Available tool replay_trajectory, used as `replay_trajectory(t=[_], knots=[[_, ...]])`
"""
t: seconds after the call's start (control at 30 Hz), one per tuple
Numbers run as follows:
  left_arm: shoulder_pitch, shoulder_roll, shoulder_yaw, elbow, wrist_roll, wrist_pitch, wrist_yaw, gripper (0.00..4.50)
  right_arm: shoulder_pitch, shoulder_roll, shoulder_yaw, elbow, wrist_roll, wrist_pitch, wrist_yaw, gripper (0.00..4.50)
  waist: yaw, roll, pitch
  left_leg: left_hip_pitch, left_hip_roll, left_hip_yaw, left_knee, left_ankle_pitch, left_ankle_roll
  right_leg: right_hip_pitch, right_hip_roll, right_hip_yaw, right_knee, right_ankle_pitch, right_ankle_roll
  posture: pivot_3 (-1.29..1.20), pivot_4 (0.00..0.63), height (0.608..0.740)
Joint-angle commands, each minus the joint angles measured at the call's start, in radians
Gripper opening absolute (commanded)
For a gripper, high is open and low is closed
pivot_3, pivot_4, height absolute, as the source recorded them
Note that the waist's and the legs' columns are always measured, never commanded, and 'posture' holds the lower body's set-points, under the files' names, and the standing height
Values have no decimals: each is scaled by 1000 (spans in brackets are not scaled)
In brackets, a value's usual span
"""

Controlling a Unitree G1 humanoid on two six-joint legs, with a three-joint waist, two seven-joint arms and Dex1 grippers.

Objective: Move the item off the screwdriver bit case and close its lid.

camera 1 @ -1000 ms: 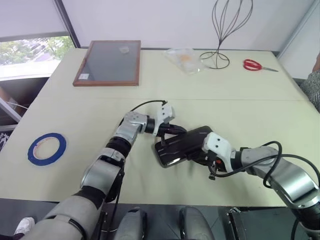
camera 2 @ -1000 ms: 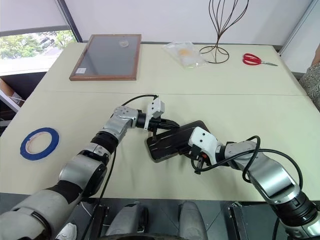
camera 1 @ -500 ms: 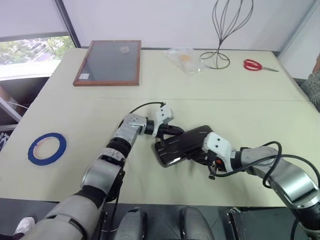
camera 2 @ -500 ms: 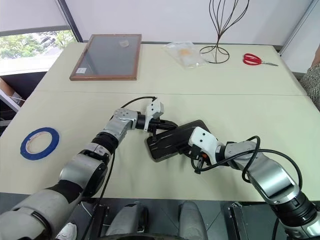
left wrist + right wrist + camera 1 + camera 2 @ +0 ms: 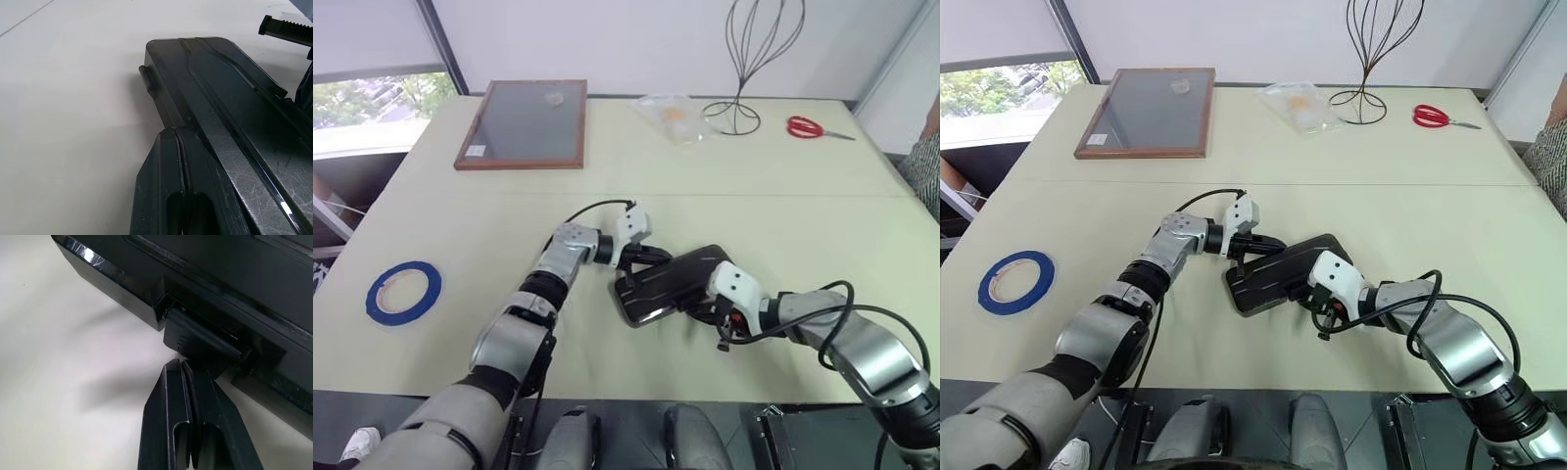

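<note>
The blue tape ring (image 5: 404,292) lies on the counter (image 5: 783,196) well apart from the screwdriver bit case (image 5: 668,284), so both closed, empty pincers, left (image 5: 658,257) and right (image 5: 1320,311), are at its opposite sides, probably to latch it.

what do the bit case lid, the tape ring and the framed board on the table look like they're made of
The lid: probably smoky translucent plastic, glossy, with fine scratches catching light. The tape ring: blue tape wound on a pale core, likely paper or cardboard, matte. The framed board: a brown, wood-looking frame around a flat grey panel; whether that panel is glass or something else is unclear.
</note>
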Motion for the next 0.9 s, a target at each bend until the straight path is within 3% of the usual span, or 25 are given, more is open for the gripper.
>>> replay_trajectory(t=[0.03,0.73,0.9], knots=[[29,-35,-42,-24,13,2,-58,0,-53,21,-26,24,-53,-31,-60,49,0,0,0,0,0,0,0,0,0,0,0,0,0,0,0,0,150,740],[90,-29,-55,-108,11,52,-72,0,-131,71,0,37,-80,-31,-61,49,-1,-2,-1,2,1,0,0,0,0,1,1,0,0,0,0,0,150,740],[70,-15,-37,-84,10,38,-57,0,-90,21,-8,-21,-61,6,-28,49,1,-2,-1,2,1,0,0,0,0,1,1,0,0,0,0,0,150,740]])
